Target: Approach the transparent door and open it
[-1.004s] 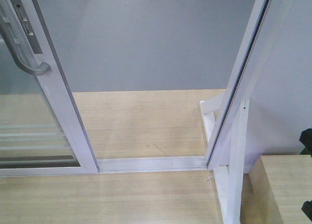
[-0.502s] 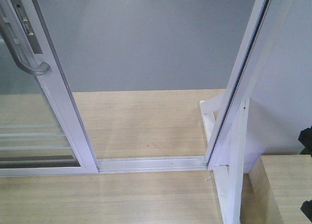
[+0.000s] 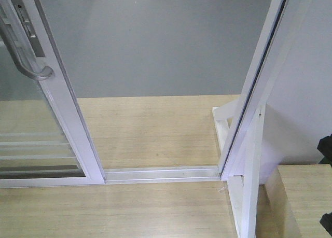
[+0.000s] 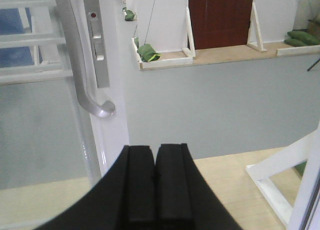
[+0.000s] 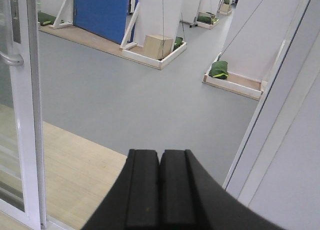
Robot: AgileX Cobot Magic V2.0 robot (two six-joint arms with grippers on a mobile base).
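The glass door [image 3: 57,108] was cut off at the left edge, its grey handle [image 4: 82,64] only partly seen. Right of the door lay wooden floor [image 3: 150,129] – then grey floor [image 3: 155,46]. Both claws – left [image 4: 155,182] and right [image 5: 160,187] – were pressed together, holding nothing.

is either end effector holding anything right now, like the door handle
Nothing is held. Both the left end effector and right end effector are shut and empty; the handle is untouched.

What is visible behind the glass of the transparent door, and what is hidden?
Through the transparent door glass, the front view shows wooden floor and grey floor beyond, crossed by thin white bars. The white frame and the handle cover narrow strips, so what lies there cannot be seen.
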